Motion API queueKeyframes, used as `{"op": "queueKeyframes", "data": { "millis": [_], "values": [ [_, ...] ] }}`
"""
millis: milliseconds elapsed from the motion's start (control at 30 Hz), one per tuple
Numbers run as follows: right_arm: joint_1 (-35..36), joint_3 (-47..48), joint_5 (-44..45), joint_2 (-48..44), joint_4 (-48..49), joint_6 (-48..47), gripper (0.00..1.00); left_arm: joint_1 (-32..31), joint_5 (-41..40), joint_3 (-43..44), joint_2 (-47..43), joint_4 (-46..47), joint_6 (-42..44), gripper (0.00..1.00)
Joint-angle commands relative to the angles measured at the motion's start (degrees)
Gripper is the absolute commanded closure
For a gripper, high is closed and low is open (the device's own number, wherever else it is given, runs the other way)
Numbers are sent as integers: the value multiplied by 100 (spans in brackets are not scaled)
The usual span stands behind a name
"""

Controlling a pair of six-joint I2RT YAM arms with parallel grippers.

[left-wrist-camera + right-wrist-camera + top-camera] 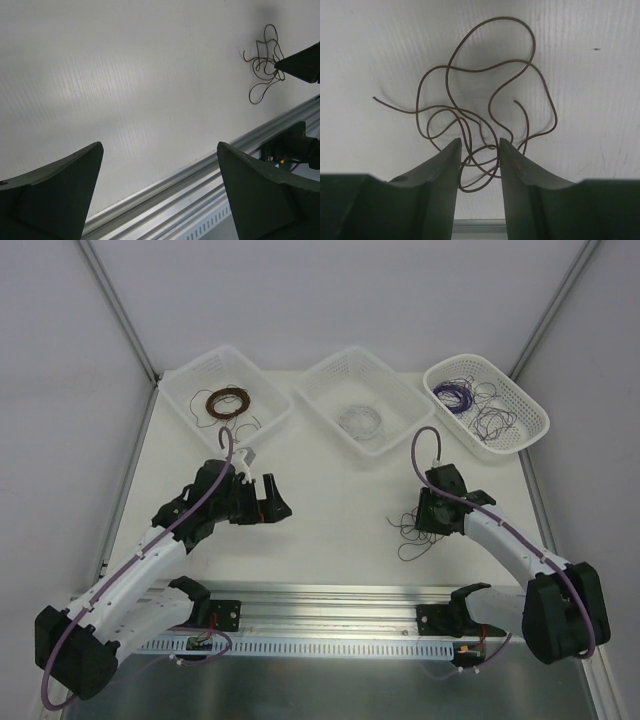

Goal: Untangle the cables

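Three baskets line the far edge: the left basket (200,361) holds one wound brown coil (228,402), the middle basket (330,361) one whitish coil (360,420), and the right basket (520,390) the loose purple and dark cables (478,405). One brown cable (470,107) lies out on the table (330,510), right of centre, just short of the metal rail (330,600) at the near edge.

The left gripper (160,147) is spread wide with nothing in it, over bare table, well apart from everything. The right gripper (479,142) is down on the brown cable, its fingers narrowly apart with several loops crossing the gap, none pinched.

Only the right wrist view shows those loops between the fingers. The left wrist view catches that tangle from the side, and only the overhead shows the baskets.
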Motion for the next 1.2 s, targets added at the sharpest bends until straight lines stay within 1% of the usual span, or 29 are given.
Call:
{"op": "queueKeyframes", "data": {
  "millis": [0,67,100,133,167,200,267,400,433,533,567,700,733,800,833,933,1033,1167],
  "values": [
    [374,262,495,215,-64,31,62,-247,50,-278,-172,78,-448,1],
    [551,341,812,269,-170,110,73,-310,-3,-401,-198,78,-544,1],
    [778,394,882,251,-257,154,82,-371,6,-428,-207,86,-588,1],
    [893,446,918,208,-319,180,85,-389,-3,-446,-207,86,-615,1],
    [1025,647,1005,181,-459,189,91,-433,-38,-454,-216,86,-650,1],
    [1296,762,1050,155,-539,224,94,-459,-64,-463,-207,86,-659,1],
    [1543,1174,1094,41,-714,242,99,-556,-91,-411,-198,86,-703,1],
    [2088,1790,752,-258,-874,277,99,-749,-170,-235,-102,86,-756,1],
    [2159,1861,473,-311,-830,277,99,-845,-179,-191,-76,86,-756,1],
    [2440,2029,6,-461,-523,277,99,-1030,-258,37,48,121,-764,1],
    [2502,2029,-100,-470,-339,268,98,-1170,-284,151,91,130,-756,1],
    [2818,1819,-505,-382,233,268,98,-1408,-399,319,232,270,-782,1],
    [2845,1766,-810,-356,347,312,99,-1452,-399,336,250,349,-773,1],
    [2924,1599,-1049,-320,760,452,99,-1610,-425,319,267,604,-668,2],
    [2951,1564,-1233,-312,892,470,99,-1654,-442,310,276,692,-433,2],
    [3074,1598,-1253,-259,1043,488,99,-1839,-592,196,259,965,103,3],
    [3188,1765,-1069,-189,850,295,99,-1883,-645,108,171,1158,185,5],
    [3302,1818,-1121,-39,796,110,99,-1927,-443,73,197,1422,369,10]
  ]
}}
